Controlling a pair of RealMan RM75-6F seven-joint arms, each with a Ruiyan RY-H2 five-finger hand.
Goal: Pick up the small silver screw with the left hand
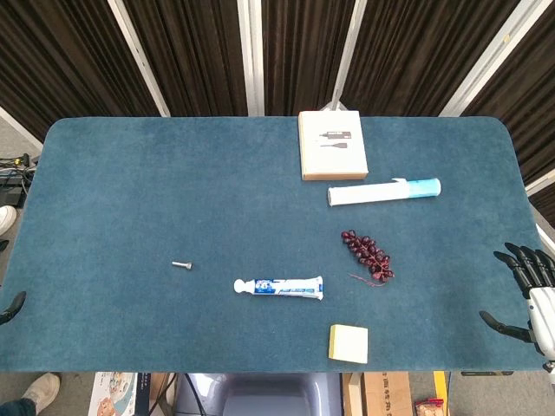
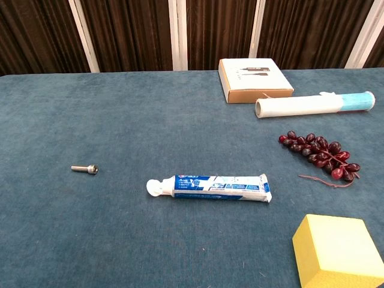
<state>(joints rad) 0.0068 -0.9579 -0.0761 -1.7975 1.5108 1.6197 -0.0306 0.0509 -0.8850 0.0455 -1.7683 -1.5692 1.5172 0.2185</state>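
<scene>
The small silver screw [image 1: 181, 264] lies on its side on the blue table, left of centre; the chest view shows the screw [image 2: 84, 169] with its head pointing right. Only a dark tip of my left hand [image 1: 13, 305] pokes in at the table's left edge, well left of the screw and apart from it. How its fingers stand is hidden. My right hand [image 1: 531, 295] is held above the table's right edge with its fingers spread and nothing in them. Neither hand appears in the chest view.
A toothpaste tube [image 1: 279, 287] lies right of the screw. A yellow sponge [image 1: 349, 343] sits at the front edge. Dark red grapes [image 1: 368, 254], a white and blue tube [image 1: 383, 191] and a flat box [image 1: 331, 145] lie further back right.
</scene>
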